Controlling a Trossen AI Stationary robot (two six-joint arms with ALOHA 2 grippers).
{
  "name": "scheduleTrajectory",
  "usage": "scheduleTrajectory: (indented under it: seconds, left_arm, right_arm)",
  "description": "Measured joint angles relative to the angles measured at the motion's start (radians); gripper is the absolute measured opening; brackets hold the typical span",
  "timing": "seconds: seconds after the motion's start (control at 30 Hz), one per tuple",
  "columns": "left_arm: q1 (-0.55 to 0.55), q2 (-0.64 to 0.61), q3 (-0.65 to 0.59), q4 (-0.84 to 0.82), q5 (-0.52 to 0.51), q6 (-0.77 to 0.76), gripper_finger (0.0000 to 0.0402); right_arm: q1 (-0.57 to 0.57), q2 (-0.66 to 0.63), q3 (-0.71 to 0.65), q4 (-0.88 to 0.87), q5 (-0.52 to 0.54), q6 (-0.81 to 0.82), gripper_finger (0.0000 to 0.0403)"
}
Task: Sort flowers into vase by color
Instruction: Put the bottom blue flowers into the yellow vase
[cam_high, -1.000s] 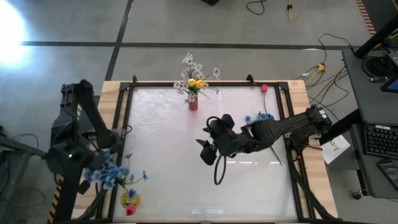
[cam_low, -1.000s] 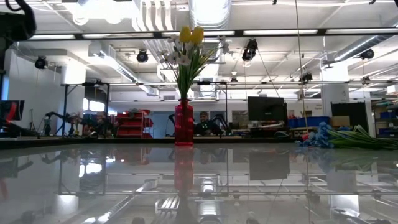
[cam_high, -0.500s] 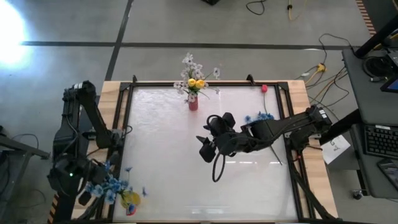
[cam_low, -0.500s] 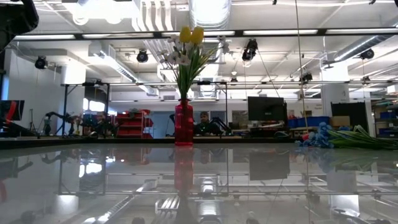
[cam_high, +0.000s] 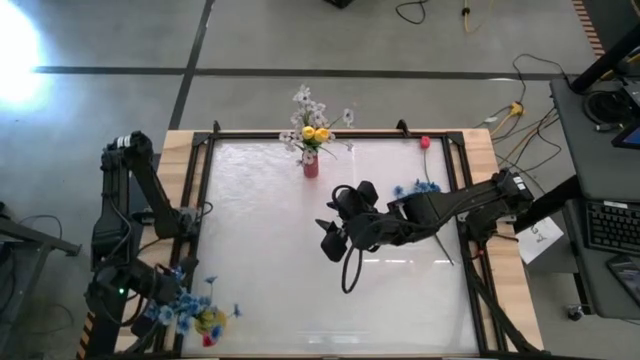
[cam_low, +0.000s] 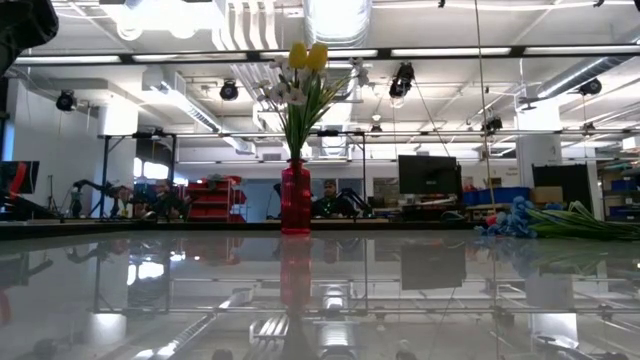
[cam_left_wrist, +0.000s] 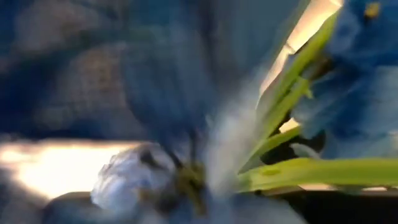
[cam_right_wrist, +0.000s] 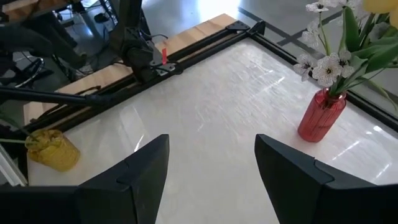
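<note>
My left gripper (cam_high: 160, 306) is at the table's near left corner, and a bunch of blue flowers (cam_high: 186, 307) spreads from it beside a yellow vase (cam_high: 211, 322) with a red bud. Blurred blue blossoms (cam_left_wrist: 155, 81) and green stems (cam_left_wrist: 292, 168) fill the left wrist view, hiding the fingers. A red vase (cam_high: 311, 166) at the far edge holds white sprays and yellow buds (cam_low: 308, 55). My right gripper (cam_right_wrist: 211, 180) hangs open over the table's middle (cam_high: 330, 240), touching nothing. More blue flowers (cam_high: 413, 188) and a pink bud (cam_high: 425, 142) lie on the table at the far right. My left gripper carries the blue flowers, which stick out from it toward the table's right, above the yellow vase. The blossoms and the gripper body hide the place of contact, so neither the part held nor the kind of hold shows.
A black frame (cam_high: 200, 200) borders the white table top. The right arm stretches in from the right edge with a cable loop (cam_high: 350, 275) hanging below it. The left arm's base (cam_right_wrist: 140, 53) stands on the wooden strip at the left. People sit in the room behind (cam_low: 325, 195).
My left gripper has moved toward the table's near edge, carrying the blue flowers with it. The bunch now sits right beside the yellow vase at the near left corner. The right arm has kept still.
</note>
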Motion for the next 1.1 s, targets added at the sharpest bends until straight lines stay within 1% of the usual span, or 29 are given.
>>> scheduleTrajectory:
  seconds: [0.1,0.17,0.37,0.43,0.53,0.67,0.83,0.9,0.97,1.1]
  left_arm:
    - [0.000,0.000,0.009,-0.011,0.014,-0.009,0.0027]
    - [0.000,-0.006,0.009,-0.013,0.046,-0.013,0.0044]
    - [0.000,-0.022,0.009,-0.048,0.139,-0.089,0.0112]
    - [0.000,-0.029,0.009,-0.071,0.195,-0.126,0.0138]
    - [0.000,-0.043,0.009,-0.106,0.304,-0.185,0.0173]
    - [0.000,-0.079,0.010,-0.148,0.457,-0.281,0.0203]
    - [0.000,-0.136,0.010,-0.218,0.634,-0.442,0.0207]
    - [0.000,-0.162,0.010,-0.259,0.671,-0.496,0.0202]
    - [0.000,-0.195,0.010,-0.276,0.696,-0.509,0.0195]
    - [0.001,-0.285,0.032,-0.340,0.704,-0.517,0.0177]
  right_arm:
    - [0.000,0.000,0.000,-0.002,-0.008,0.005,0.0229]
    - [0.000,0.000,0.000,-0.012,-0.011,0.005,0.0236]
    - [-0.003,0.000,0.000,-0.049,-0.016,0.017,0.0275]
    - [-0.005,0.000,0.000,-0.058,-0.037,0.022,0.0288]
    - [-0.004,0.000,0.000,-0.067,-0.040,0.022,0.0302]
    - [-0.004,0.000,0.000,-0.113,-0.039,0.035,0.0309]
    - [-0.005,0.000,0.000,-0.217,-0.037,0.082,0.0305]
    - [-0.007,0.000,0.000,-0.245,-0.037,0.098,0.0305]
    - [-0.010,0.000,0.000,-0.258,-0.037,0.111,0.0305]
    - [-0.013,-0.002,0.001,-0.253,-0.036,0.134,0.0309]
